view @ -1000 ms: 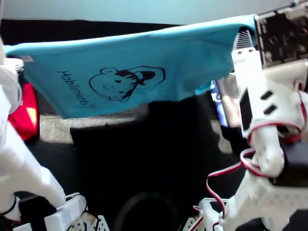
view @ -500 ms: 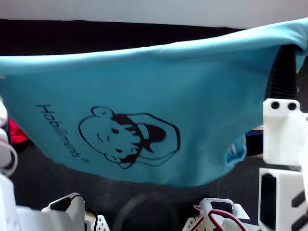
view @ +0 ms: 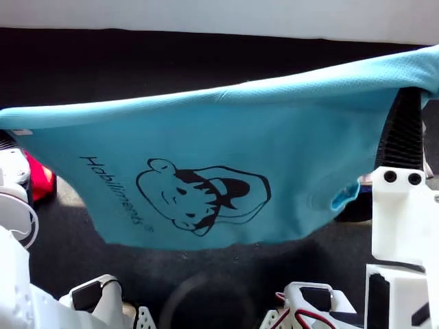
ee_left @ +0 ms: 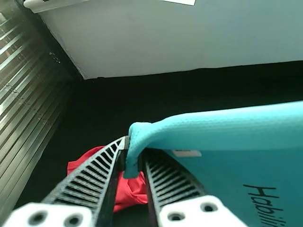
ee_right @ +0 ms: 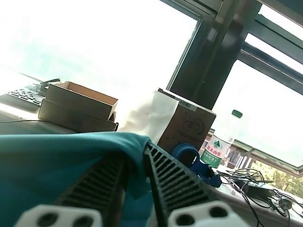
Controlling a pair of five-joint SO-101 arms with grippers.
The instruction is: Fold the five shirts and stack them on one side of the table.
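From high, the turquoise shirt (view: 206, 171) hangs stretched above the black tabletop (view: 206, 68), print facing out. The left wrist view adds the left gripper (ee_left: 131, 150) clamped on one upper corner, with a red shirt (ee_left: 128, 191) by the tabletop's left edge. The right wrist view shows the right gripper (ee_right: 136, 156) pinching the other corner.
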